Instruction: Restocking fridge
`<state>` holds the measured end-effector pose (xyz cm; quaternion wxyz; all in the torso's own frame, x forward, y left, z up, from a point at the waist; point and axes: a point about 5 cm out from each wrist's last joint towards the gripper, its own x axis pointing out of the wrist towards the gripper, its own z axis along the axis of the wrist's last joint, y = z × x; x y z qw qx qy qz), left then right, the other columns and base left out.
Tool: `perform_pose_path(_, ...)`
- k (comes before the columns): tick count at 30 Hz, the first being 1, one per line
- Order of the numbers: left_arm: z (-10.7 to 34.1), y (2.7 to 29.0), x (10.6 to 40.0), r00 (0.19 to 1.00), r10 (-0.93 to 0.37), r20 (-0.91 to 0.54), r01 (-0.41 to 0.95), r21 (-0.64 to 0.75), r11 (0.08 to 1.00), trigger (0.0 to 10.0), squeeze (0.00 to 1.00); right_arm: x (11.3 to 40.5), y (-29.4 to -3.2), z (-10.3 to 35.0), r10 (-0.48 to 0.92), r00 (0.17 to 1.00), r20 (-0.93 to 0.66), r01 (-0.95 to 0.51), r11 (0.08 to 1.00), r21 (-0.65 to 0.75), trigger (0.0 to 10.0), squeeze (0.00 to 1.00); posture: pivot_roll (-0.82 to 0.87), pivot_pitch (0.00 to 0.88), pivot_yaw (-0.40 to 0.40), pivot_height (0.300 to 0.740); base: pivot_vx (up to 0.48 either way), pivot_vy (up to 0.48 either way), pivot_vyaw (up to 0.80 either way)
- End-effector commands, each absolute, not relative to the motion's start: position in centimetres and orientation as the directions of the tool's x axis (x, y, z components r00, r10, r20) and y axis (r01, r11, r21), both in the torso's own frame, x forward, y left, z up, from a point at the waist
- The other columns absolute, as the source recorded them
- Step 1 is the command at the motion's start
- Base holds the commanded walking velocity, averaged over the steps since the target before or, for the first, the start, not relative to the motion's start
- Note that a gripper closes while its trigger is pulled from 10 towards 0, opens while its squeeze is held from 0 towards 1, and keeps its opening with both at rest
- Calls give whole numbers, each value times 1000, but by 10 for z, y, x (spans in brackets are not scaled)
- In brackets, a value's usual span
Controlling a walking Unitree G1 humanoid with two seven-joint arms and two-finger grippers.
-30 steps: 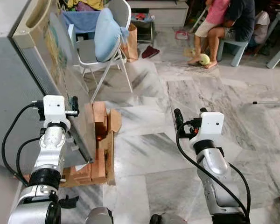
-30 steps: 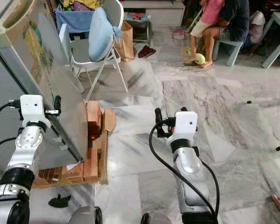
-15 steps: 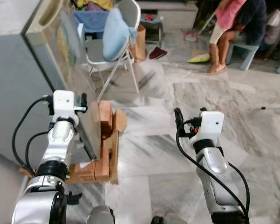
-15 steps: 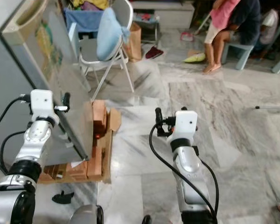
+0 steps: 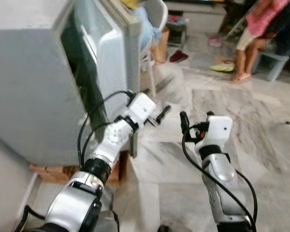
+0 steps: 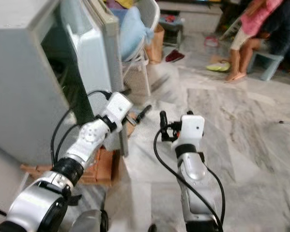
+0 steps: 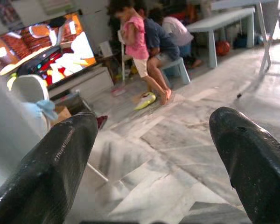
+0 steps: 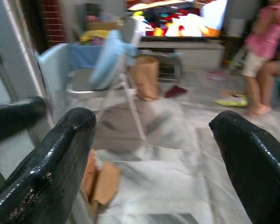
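The grey fridge (image 5: 29, 96) stands at my left with its door (image 5: 128, 48) swung open and edge-on to me. A dark gap (image 5: 82, 82) of the inside shows between body and door. My left arm reaches across in front of the door's lower edge. My left gripper (image 5: 159, 115) is open past that edge, holding nothing; in its wrist view the fingers (image 7: 51, 172) stand wide apart over the marble floor. Just to its right, my right gripper (image 5: 195, 118) is also open with nothing in it, its fingers (image 8: 56, 154) spread.
Wood blocks and cardboard (image 6: 104, 166) lie under the fridge's front. A folding chair with a blue cushion (image 6: 133, 29) stands behind the door. People (image 5: 261, 29) sit at the back right. Marble floor (image 5: 261, 135) spreads out ahead and to the right.
The view has swung left and closer to the fridge. The door now stands wider open, showing the dark inside. My left gripper has come off the door's edge and reaches out to the right.
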<state>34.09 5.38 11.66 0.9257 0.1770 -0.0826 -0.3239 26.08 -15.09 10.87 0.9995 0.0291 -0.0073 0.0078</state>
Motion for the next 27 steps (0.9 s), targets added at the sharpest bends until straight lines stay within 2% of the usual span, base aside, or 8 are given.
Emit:
perform_pose_path(1, 105, 76, 344, 835, -550, -9, 508, 397, 765, 10000, 0, 261, -154, 113, 4, 1000, 28, -6, 998, 61, 10000, 0, -40, 21, -24, 740, 0, 0, 0)
perform_pose_path(2, 105, 76, 344, 835, -550, -9, 508, 397, 765, 10000, 0, 261, -154, 113, 4, 1000, 28, -6, 998, 61, 10000, 0, -40, 21, -24, 740, 0, 0, 0)
perform_pose_path(4, 99, 109, 347, 875, -481, -52, 456, 423, 783, 10000, 0, 262, -149, 114, 23, 999, 32, -25, 997, 71, 10000, 0, -31, 22, -27, 740, 0, 0, 0)
perform_pose_path(13, 100, 149, 344, 932, -362, -14, 341, 375, 862, 10000, 0, 264, -142, 114, 42, 999, 31, -44, 996, 71, 10000, 0, -27, 21, -33, 740, 280, -312, -686)
perform_pose_path(24, 91, 164, 330, 953, -302, -14, 287, 357, 889, 10000, 0, 264, -144, 113, 33, 999, 27, -35, 997, 71, 10000, 0, -34, 18, -33, 740, 334, -341, -789)
perform_pose_path(27, 92, 167, 333, 965, -260, -15, 247, 370, 896, 10000, 0, 267, -141, 115, 38, 999, 38, -40, 997, 71, 10000, 0, -31, 16, -30, 740, 460, 0, 0)
